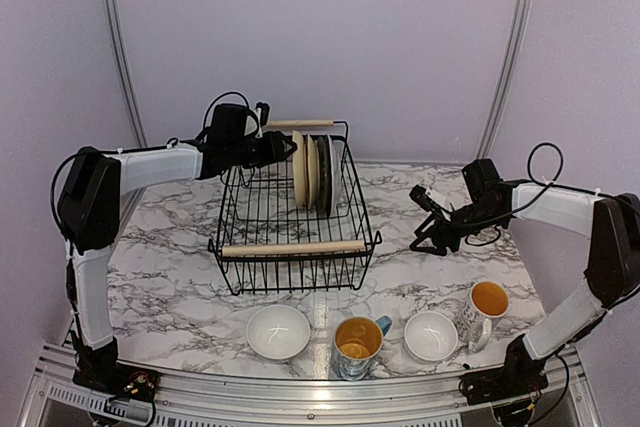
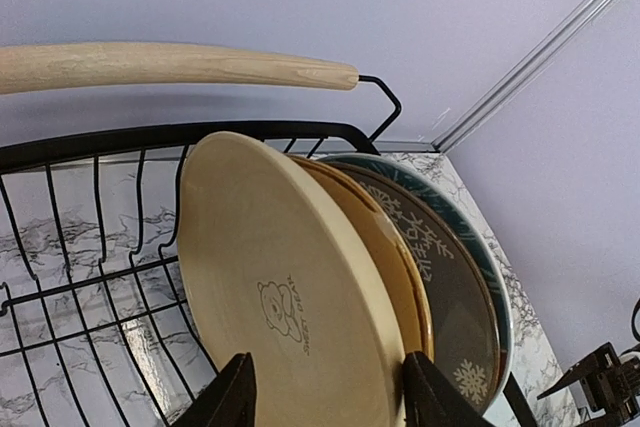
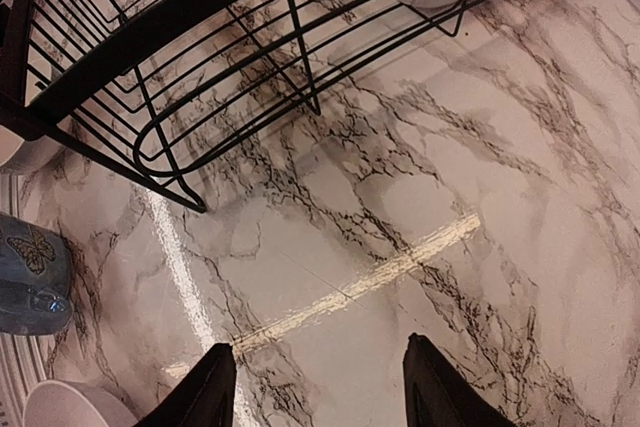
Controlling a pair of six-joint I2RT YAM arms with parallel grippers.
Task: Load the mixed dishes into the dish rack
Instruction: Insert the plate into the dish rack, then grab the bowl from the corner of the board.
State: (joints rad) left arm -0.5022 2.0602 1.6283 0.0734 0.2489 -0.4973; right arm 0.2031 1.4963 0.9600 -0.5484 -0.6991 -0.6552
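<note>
Dish rack (image 1: 293,209) holds plates (image 1: 315,172) upright, far end. My left gripper (image 2: 325,395) sits spread astride the cream plate (image 2: 290,297), not clamping. My right gripper (image 3: 318,387) is parted above the table (image 3: 470,147).

Plates (image 1: 312,172) crowd the right slots of the dish rack (image 1: 250,209); its left half lies open. Bowls (image 1: 278,332) and mugs (image 1: 358,344) line the near edge of the surface (image 1: 170,267).

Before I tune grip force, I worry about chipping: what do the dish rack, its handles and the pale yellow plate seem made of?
Dish rack: thin black wire, likely coated metal, matte. Handles: light wood, visible grain, apparently unvarnished. Pale yellow plate: probably glazed ceramic, smooth soft sheen, bear stamp printed on it; hard plastic cannot be excluded.
</note>
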